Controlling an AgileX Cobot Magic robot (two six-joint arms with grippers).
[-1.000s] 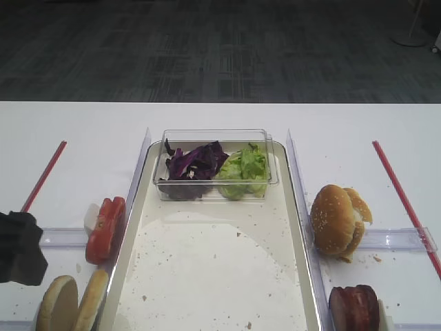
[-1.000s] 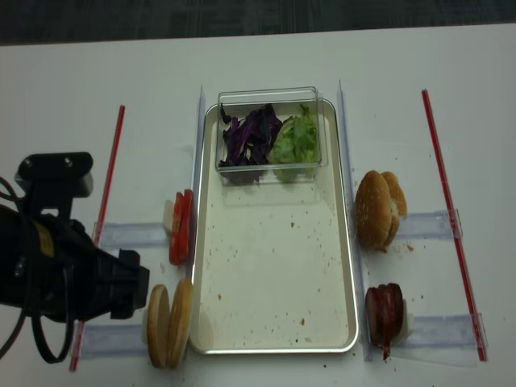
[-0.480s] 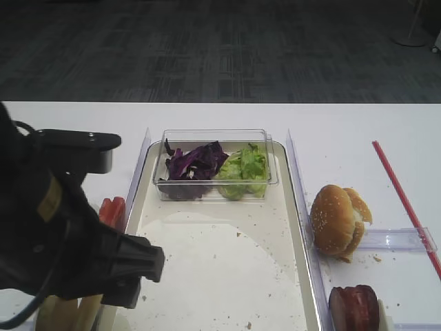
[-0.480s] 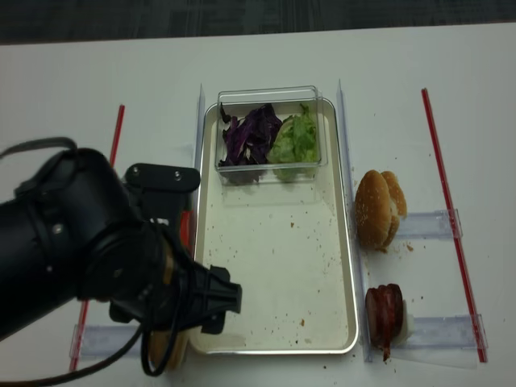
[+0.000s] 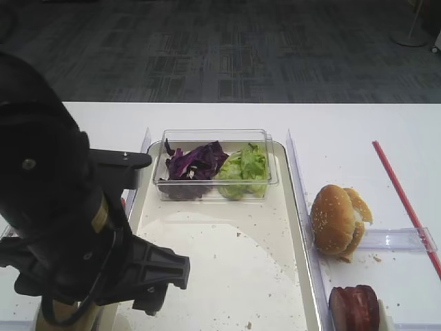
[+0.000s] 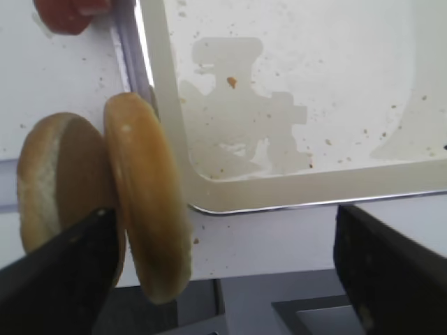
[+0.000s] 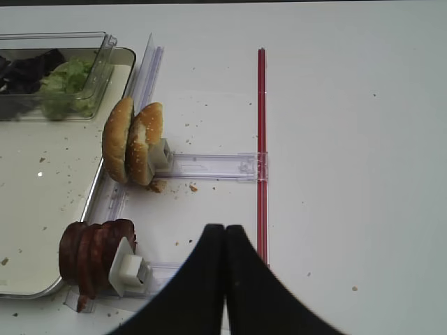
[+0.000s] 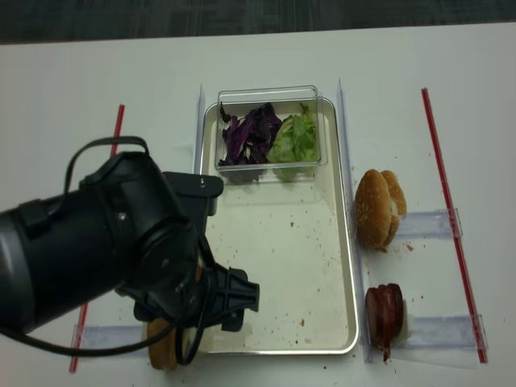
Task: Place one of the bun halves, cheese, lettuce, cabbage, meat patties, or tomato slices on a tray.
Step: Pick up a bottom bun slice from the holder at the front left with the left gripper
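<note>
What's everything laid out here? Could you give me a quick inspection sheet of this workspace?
Surface: white table, crumbs near the buns.
Job's things: tray floor bare, crumb-speckled; bun halves on edge beside the tray's corner; meat patties and sesame buns upright in clear holders; cabbage and lettuce in a clear box.
Clutter: red strips.
Grippers: left gripper open, fingers either side of the buns' ends; right gripper part open, empty.
Cables: black cable looping on left arm.
Surroundings: dark carpet.

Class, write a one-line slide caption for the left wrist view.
Open left gripper poised over two plain round bun halves standing on edge beside the silver-rimmed tray.
</note>
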